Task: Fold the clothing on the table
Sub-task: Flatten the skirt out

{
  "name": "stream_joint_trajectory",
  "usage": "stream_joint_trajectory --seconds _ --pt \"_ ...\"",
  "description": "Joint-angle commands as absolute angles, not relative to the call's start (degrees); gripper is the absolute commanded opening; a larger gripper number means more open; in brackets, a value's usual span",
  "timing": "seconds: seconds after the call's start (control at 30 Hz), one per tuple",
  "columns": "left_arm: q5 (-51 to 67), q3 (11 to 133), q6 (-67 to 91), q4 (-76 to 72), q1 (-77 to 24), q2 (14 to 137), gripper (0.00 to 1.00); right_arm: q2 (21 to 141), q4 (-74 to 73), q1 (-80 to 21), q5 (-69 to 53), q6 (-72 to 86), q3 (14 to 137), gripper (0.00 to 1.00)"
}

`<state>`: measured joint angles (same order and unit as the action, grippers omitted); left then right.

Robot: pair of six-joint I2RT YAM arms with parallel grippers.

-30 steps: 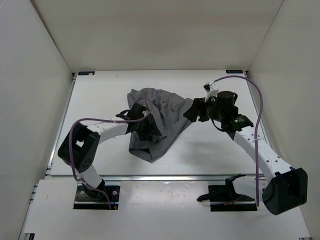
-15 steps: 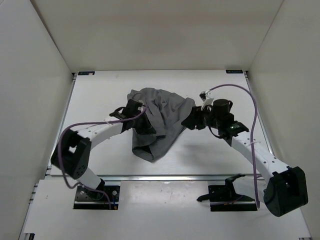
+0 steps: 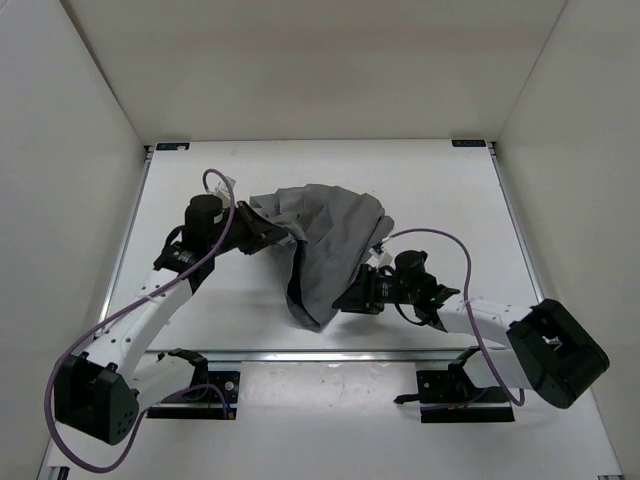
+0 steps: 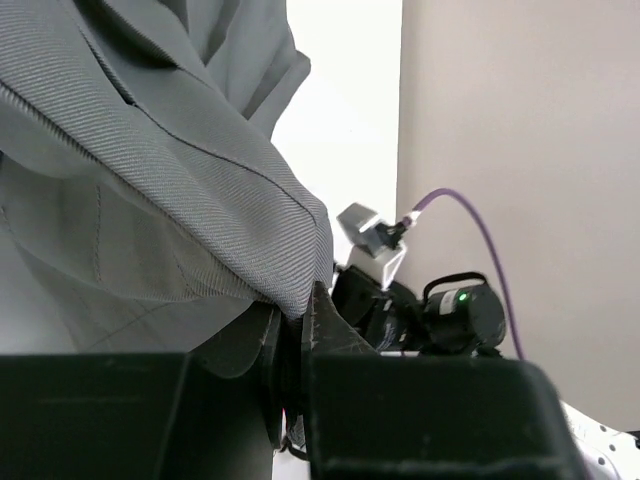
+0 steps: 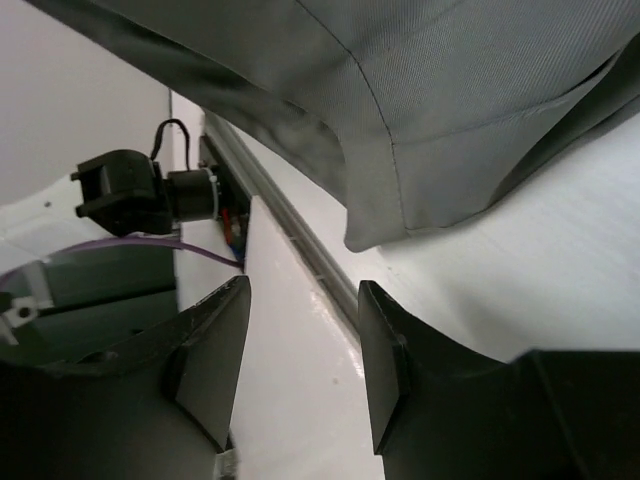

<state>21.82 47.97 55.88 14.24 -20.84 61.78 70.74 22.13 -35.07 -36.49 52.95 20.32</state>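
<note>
The white bench point(image 3: 450, 200) carries the grey clothing point(image 3: 330, 230) near its middle, bunched, with its width across the top and a narrower fold hanging down toward the near rail. My left end effector point(image 3: 255, 232) is clenched on the garment's upper left edge, with the fabric pinched between the fingers and draping over them. My right end effector point(image 3: 348, 300) sits low at the lower right hem with its jaws apart. The hem lies just beyond the fingertips, and nothing is gripped.
</note>
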Motion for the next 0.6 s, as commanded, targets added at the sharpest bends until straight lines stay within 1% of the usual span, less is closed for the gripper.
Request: stream_joint_trajectory --seconds 0.0,0.13,0.2,0.23,0.33,0.57 --pt "24.61 47.81 56.6 11.52 -19.51 58.28 0.0 74.25 32.43 -38.31 -33.5 62.48 19.25 0.45" --pt "25.93 44.13 58.45 9.41 -18.81 55.55 0.0 77.95 34.81 -41.39 -30.24 66.53 18.72 0.45" --pt "26.28 43.86 58.1 10.1 -18.72 54.67 0.0 78.22 31.92 -42.89 -28.05 67.23 19.42 0.48" --pt "26.45 43.6 57.75 10.28 -18.2 54.15 0.0 78.14 30.51 -43.24 -27.17 67.32 19.34 0.52" --pt "27.07 41.58 58.27 10.11 -17.67 52.48 0.0 78.05 28.84 -43.77 -24.61 68.47 18.29 0.52" --pt "27.68 39.55 58.88 9.14 -17.32 50.02 0.0 81.47 24.96 -45.26 -23.21 67.41 20.48 0.58"
